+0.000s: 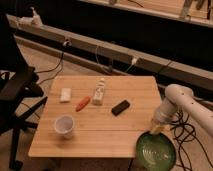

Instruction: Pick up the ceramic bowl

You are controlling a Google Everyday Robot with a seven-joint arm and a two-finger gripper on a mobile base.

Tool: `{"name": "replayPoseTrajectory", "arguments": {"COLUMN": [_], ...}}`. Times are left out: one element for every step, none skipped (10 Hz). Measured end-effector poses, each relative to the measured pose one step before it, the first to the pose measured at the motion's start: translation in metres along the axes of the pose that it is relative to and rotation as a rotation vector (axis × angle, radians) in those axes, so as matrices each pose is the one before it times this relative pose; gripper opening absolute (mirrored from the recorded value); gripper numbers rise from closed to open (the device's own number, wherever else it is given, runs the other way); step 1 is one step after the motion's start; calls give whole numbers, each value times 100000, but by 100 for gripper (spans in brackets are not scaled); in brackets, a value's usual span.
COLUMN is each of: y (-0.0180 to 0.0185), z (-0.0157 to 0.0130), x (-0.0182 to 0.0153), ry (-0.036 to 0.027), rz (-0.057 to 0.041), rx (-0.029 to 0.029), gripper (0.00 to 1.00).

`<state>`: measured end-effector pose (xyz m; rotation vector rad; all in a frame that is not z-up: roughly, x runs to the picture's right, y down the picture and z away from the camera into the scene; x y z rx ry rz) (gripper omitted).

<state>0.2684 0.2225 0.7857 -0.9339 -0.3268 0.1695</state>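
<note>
The ceramic bowl (156,151) is wide, glossy green with a dark rim and a pale centre. It is at the table's front right corner and reaches out past the table's front edge. My gripper (157,129) comes down from the white arm (176,99) at the right and is shut on the bowl's far rim, holding it just above the table (110,131).
On the wooden table are a small white translucent cup (65,126), an orange item (82,103), a white block (65,94), a pale bottle lying down (99,92) and a black bar (120,107). A black office chair (17,92) stands at the left. Cables (187,132) lie on the floor at the right.
</note>
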Motion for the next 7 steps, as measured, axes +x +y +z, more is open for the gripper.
{"name": "replayPoseTrajectory", "arguments": {"y": [-431,-832,-929,-830,-1439,-740,-1002], "z": [-1144,-2269,-1941,-1609,-2412,-1355,-2000], "x": [-429,-889,-1030,-897,-1757,-948,-1521], "ry": [-168,-331,-65,87,-485,-951,-2497], "rz": [207,194,-356,-537,-1658,-849,-2192], "rx": [2213,4035,3389,2611,3999,2065,3253], "gripper": [0,0,0,0,0,0,2]}}
